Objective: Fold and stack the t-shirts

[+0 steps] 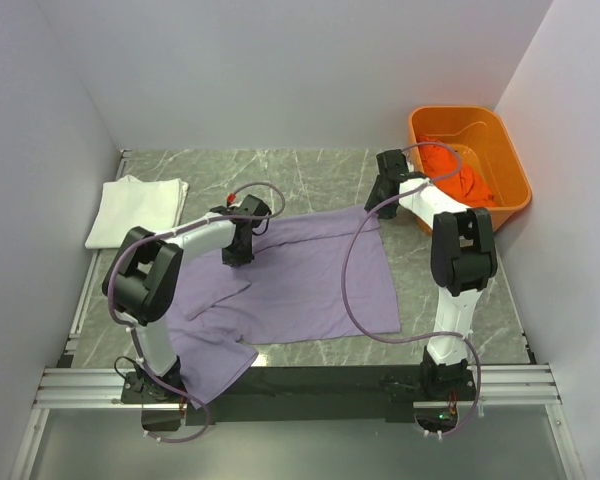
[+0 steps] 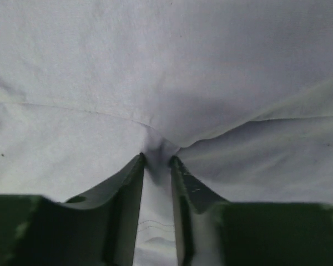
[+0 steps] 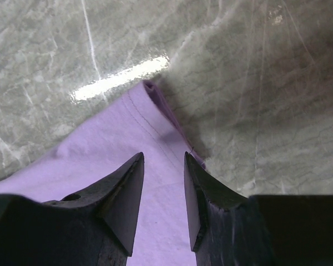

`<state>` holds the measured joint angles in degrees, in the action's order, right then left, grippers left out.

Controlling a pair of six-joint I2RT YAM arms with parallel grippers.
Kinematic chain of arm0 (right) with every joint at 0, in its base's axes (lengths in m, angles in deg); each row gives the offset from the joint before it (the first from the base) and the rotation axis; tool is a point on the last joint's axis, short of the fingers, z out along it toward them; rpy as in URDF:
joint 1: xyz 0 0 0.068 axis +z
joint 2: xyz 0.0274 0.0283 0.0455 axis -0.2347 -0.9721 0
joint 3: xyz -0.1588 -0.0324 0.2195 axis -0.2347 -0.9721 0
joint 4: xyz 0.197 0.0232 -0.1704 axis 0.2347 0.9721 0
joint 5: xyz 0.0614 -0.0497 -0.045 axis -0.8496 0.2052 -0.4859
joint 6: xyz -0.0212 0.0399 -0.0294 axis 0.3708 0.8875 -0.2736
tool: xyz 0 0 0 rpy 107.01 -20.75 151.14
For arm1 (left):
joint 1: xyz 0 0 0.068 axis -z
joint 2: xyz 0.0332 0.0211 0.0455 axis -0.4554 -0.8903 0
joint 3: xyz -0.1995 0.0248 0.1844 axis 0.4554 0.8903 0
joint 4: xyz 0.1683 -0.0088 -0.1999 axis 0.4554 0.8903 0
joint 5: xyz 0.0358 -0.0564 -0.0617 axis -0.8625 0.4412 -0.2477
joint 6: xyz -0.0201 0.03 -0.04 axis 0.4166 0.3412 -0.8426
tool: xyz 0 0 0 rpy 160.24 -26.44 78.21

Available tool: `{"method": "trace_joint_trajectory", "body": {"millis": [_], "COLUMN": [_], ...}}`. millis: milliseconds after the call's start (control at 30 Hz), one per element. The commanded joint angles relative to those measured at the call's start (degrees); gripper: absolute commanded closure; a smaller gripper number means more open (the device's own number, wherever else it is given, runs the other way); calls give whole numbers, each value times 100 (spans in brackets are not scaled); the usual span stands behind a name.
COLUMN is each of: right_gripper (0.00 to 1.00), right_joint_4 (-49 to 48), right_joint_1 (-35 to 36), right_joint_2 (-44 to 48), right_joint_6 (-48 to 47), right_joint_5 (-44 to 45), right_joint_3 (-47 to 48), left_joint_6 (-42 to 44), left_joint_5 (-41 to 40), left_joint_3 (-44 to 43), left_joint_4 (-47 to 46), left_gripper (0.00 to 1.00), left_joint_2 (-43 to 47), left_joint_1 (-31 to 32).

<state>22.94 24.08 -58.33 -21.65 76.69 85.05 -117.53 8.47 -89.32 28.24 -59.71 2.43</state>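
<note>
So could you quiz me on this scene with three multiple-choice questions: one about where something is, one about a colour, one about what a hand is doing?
1. Where does the white t-shirt lie?
A) at the far left of the table
B) hanging on the back wall
C) on the floor

2. What colour is the t-shirt spread in the middle?
A) green
B) purple
C) black

3. What is the left hand doing?
A) hanging open in the air
B) gripping a cable
C) pinching purple cloth

Answers:
1 A: it sits folded near the left wall.
2 B: the purple t-shirt covers the table's middle.
3 C: the left wrist view shows cloth bunched between its fingers.
</note>
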Motion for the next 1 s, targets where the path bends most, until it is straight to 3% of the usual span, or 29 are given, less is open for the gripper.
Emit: {"method": "trace_joint_trajectory", "body": {"millis": [0, 133, 367, 967], "right_gripper": [58, 58, 58, 58], "right_joint_4": [33, 86, 130, 51], "right_joint_1": [-31, -22, -31, -22], "right_joint_2": [-13, -31, -40, 31], "right_joint_6": [72, 90, 90, 125], "right_joint_5": [227, 333, 307, 219], "right_joint_3": [13, 4, -75, -444], "left_joint_6": [-72, -81, -63, -107], "left_joint_5": [-131, -157, -219, -140], "left_joint_3": [-145, -144, -162, -39], "left_joint_4": [52, 113, 166, 113], "left_gripper": [71, 89, 99, 99], "left_joint_2": [-47, -30, 172, 383], "left_joint_1": [63, 72, 72, 63]}}
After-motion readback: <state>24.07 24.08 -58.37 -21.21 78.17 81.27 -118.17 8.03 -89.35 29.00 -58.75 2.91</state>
